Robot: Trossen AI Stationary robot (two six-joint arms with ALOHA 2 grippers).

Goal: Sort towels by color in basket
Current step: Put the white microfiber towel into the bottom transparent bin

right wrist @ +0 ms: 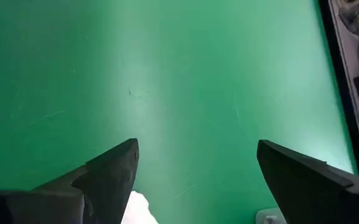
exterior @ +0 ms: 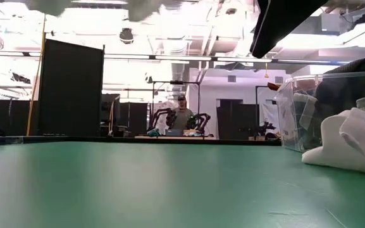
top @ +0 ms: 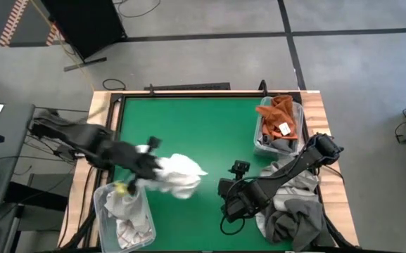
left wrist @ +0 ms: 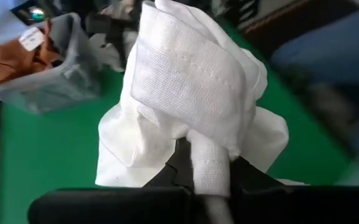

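Observation:
A plain white towel (top: 183,176) hangs above the green table, and my left gripper (top: 152,167) is shut on it near the left basket (top: 103,204), which holds white and light towels. In the low view only the towel's lower fringe (exterior: 93,5) shows, at the top edge. My right gripper (top: 229,209) stands open over bare table beside a heap of grey and white towels (top: 290,211) lying at the near right. The right basket (top: 262,133) holds rust-orange towels (top: 280,116) and grey ones. My left gripper pinches a bunched, rolled fold of the white towel (left wrist: 208,149) between its two fingers (left wrist: 178,163). They come slanting down from the table's left. The towel is lifted clear of the table and billows out slack in front of the fingers, several layers thick.
The middle and far part of the green table (top: 188,126) lies bare. A wooden border (top: 315,105) frames it. In the low view the right basket (exterior: 309,107) and a white towel (exterior: 346,142) stand at the right. A person sits far off in the room behind.

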